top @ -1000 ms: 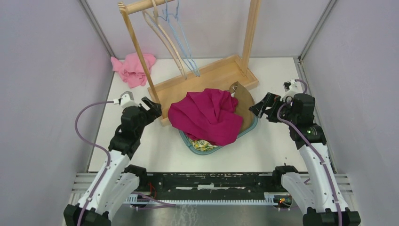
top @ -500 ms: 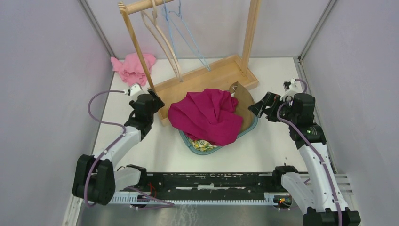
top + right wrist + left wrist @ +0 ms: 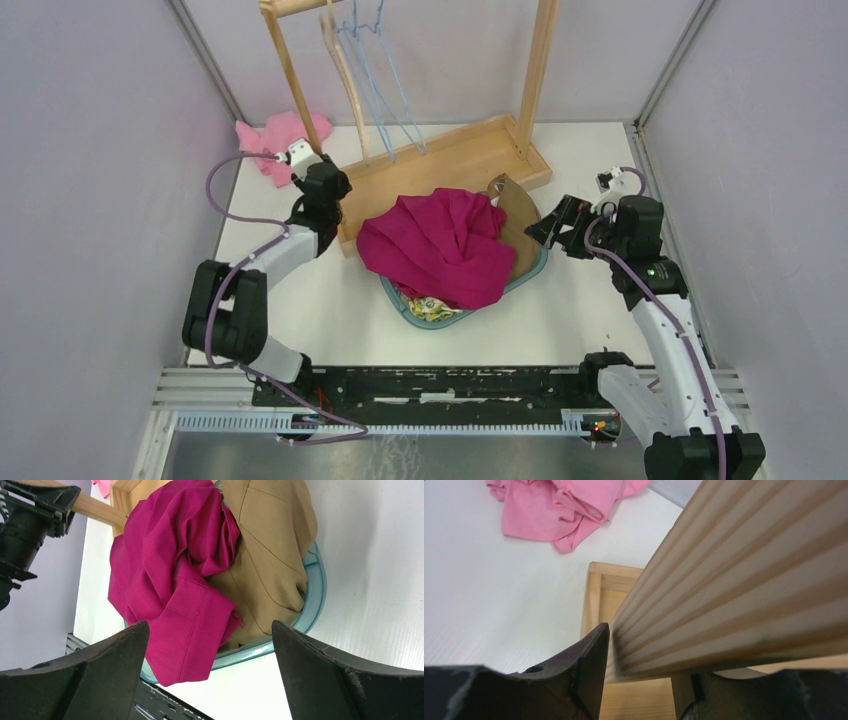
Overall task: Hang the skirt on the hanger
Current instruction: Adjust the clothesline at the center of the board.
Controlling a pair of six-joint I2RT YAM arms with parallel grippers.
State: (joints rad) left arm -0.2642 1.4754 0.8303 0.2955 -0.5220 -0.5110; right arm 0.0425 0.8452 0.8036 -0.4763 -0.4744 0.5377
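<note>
1. At the left side of the rack (image 3: 450,160), the left gripper (image 3: 328,190) has its fingers (image 3: 589,665) on both sides of the wooden post (image 3: 734,580), about half shut. I cannot tell if it squeezes the post. If it pulls hard, the rack could tip or slide.
2. The wooden hanger (image 3: 340,60) and the blue wire hanger (image 3: 385,90) hang on the top bar (image 3: 300,8). A bump to the post could make them swing or drop off.
3. The skirt is in the blue basket (image 3: 530,275), in a heap made of a dark pink cloth (image 3: 435,245) and a tan cloth (image 3: 515,215). I cannot tell which 1 is the skirt. A grab could lift the wrong cloth, or both.
4. The right gripper (image 3: 555,222) is wide open and holds nothing, just beside the basket. If it pinches only a thin fold, the cloth could slip out. It could also drag the basket along.
</note>
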